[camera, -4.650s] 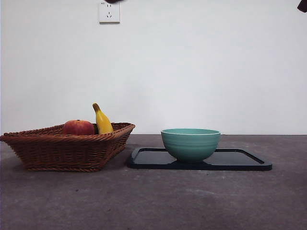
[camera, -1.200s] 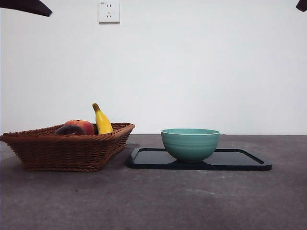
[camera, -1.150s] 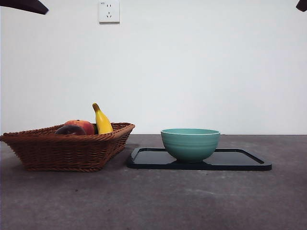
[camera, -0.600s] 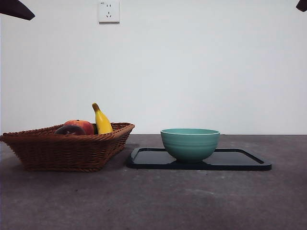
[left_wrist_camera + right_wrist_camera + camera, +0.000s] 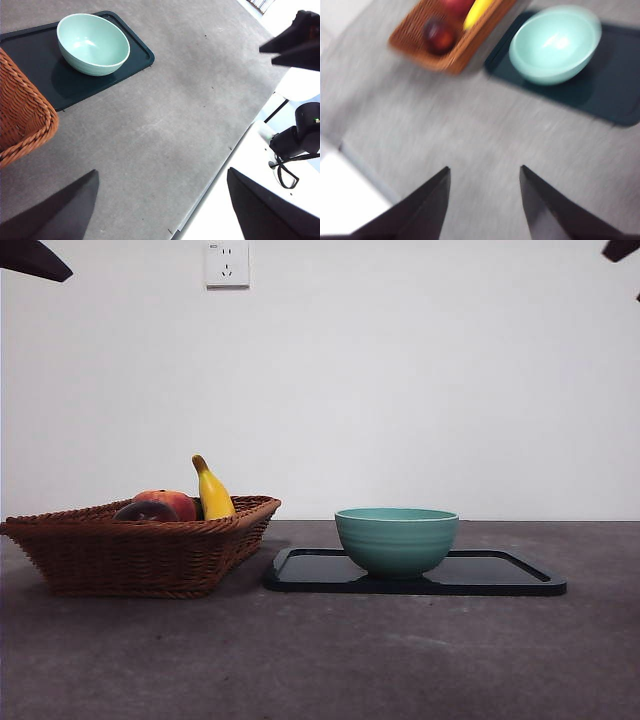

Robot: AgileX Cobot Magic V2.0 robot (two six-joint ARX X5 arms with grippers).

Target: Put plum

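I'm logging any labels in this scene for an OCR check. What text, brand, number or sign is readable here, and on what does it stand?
No text can be read in any view.
Wall socket: a tiny dark mark at its top left corner, too small to read.
Wicker basket, plum, banana, green bowl, black tray: no print or label visible.
The right wrist view is blurred.

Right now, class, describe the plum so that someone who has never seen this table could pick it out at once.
Find the wicker basket beside the black tray with the green bowl. Three fruits lie in it. The plum is the dark maroon round one at the near side, in front of the red-orange fruit and away from the yellow banana.
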